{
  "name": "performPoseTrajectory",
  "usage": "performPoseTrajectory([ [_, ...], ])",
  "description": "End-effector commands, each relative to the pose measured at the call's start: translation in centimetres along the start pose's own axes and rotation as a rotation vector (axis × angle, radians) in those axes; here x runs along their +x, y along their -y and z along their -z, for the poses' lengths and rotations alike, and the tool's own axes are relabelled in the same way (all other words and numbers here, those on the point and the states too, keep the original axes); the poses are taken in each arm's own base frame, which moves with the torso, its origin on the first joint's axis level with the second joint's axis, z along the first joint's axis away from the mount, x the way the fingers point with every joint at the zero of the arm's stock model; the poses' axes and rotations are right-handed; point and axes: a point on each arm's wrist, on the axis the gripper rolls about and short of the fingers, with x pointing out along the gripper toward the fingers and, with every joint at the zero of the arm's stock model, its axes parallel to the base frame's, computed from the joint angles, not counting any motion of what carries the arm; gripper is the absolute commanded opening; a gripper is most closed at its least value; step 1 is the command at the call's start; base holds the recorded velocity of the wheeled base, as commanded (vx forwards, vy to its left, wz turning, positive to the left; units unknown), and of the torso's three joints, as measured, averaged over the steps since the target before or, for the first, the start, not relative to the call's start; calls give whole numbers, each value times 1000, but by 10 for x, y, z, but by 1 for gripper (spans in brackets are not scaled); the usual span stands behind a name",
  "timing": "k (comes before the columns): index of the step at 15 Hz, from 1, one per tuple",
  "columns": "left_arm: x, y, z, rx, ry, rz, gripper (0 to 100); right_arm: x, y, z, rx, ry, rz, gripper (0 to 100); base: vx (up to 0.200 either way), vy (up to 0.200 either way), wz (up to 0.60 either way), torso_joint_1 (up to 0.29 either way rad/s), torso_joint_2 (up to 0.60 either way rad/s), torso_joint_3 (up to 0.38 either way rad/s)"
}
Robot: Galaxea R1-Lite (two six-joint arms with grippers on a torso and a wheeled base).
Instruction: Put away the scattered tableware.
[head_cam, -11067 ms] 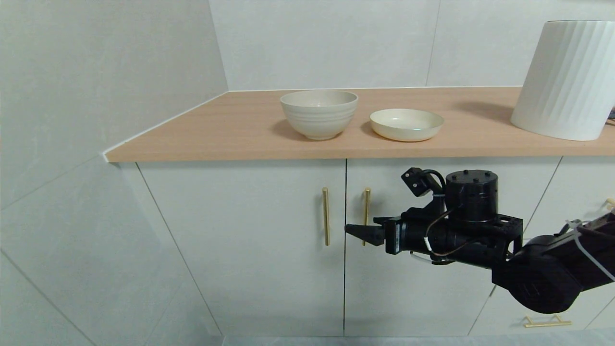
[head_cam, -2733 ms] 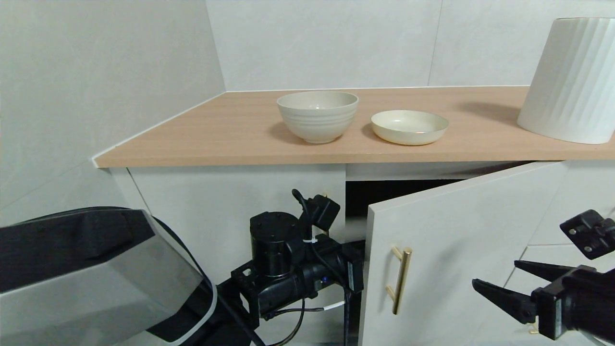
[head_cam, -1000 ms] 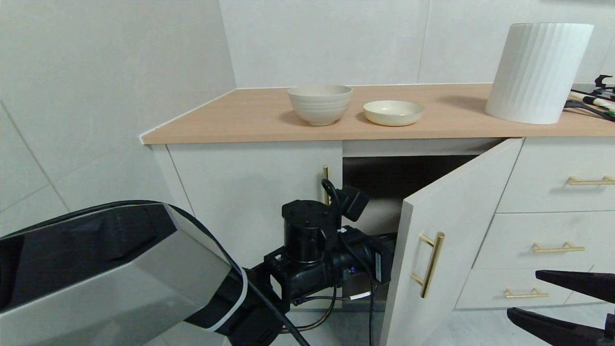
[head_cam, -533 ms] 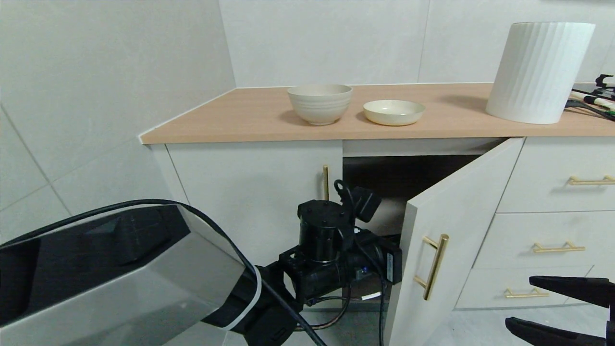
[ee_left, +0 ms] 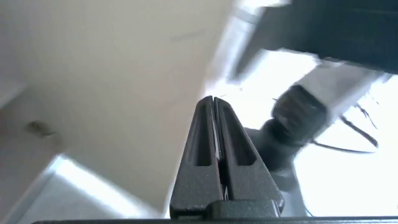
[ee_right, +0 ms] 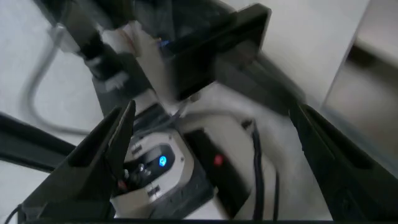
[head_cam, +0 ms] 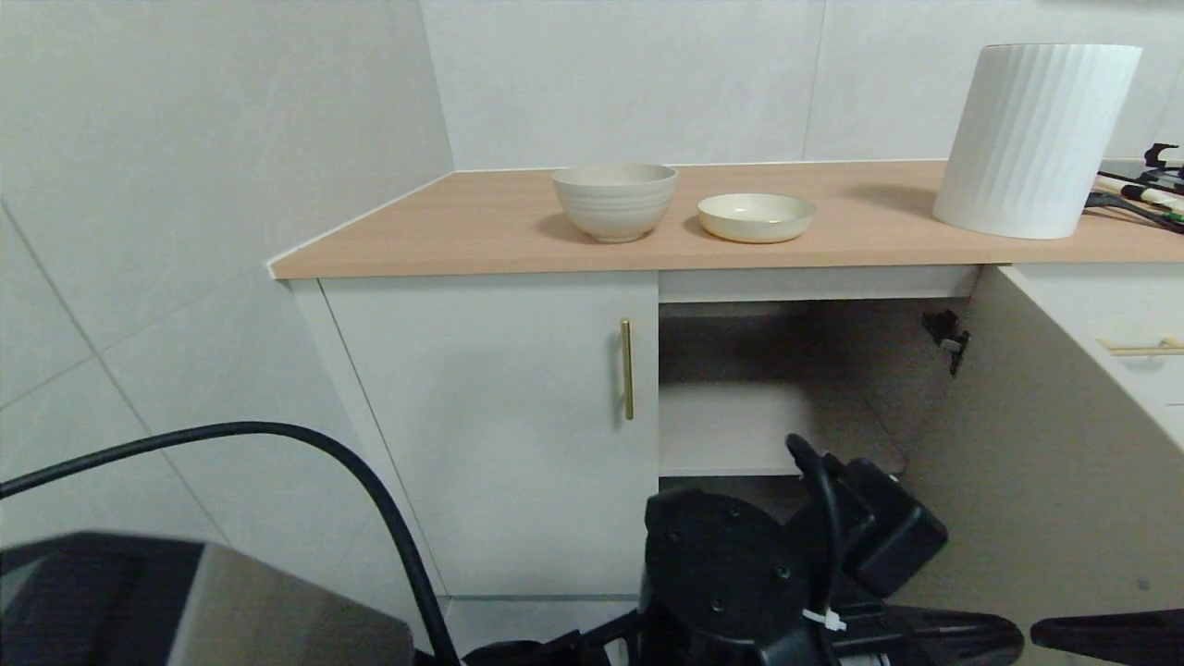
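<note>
Swinging wide within last half second, right cupboard door (head_cam: 1017, 462) now stands fully open, exposing shelf (head_cam: 768, 425) inside; left arm has dropped low in front of it. Storage looks ready, so fetching tableware is likely next. Bowl (head_cam: 615, 201) and shallow dish (head_cam: 757, 216) sit near each other, not touching, on surface (head_cam: 444, 236). Dish inside bare; bowl inside mostly hidden by rim. Left hand (ee_left: 213, 102) closed, gripping nothing. Right hand (ee_right: 214, 112) spread open, holding nothing.
</note>
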Motion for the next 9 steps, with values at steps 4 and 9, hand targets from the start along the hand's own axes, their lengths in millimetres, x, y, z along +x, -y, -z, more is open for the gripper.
performPoseTrajectory([
  [4, -48, -58, -15, -18, 43, -229, 0, 3, 3, -2, 9, -2, 42, 100, 0, 0, 0, 0, 0, 0],
  [9, -140, -75, -32, -4, 32, -464, 0, 12, 11, -8, 23, -14, 216, 100, 0, 0, 0, 0, 0, 0],
])
